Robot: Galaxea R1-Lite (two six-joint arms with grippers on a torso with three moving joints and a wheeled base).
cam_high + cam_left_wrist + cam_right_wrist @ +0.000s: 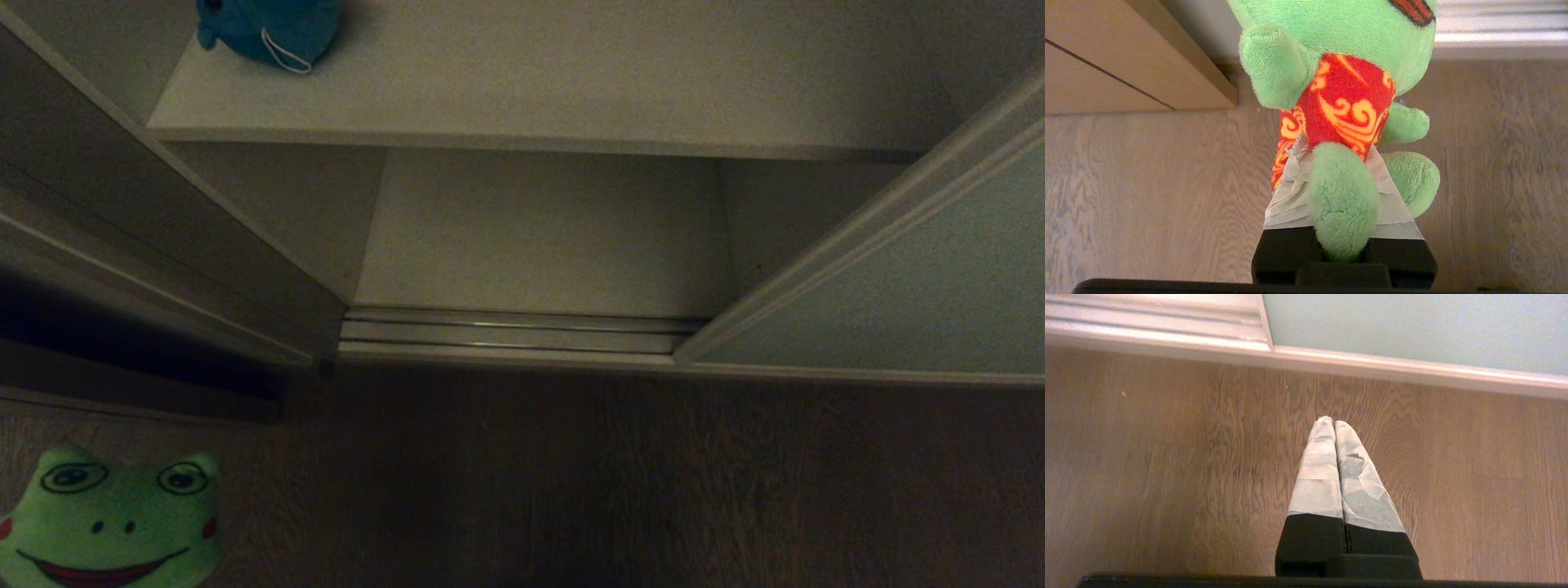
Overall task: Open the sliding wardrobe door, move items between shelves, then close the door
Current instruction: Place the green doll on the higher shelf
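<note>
The sliding wardrobe door (pixel 914 286) stands pushed aside at the right, leaving the white interior exposed. A teal-blue plush (pixel 273 28) sits at the left end of the upper shelf (pixel 571 90); the board below (pixel 539 237) is bare. My left gripper (pixel 1335 163) is shut on the green frog (pixel 1347 94), its taped fingers (pixel 1290 192) clamping the red-patterned body above the wooden floor. The frog's face (pixel 106 523) shows at the lower left of the head view. My right gripper (pixel 1333 422) is shut and empty, hanging over the floor near the door's bottom rail (pixel 1412 371).
A ribbed metal floor track (pixel 514 331) runs along the opening's foot. The light wood side frame (pixel 122 237) stands at the left, close to the frog. Wooden floor (pixel 653 474) spreads in front of the wardrobe.
</note>
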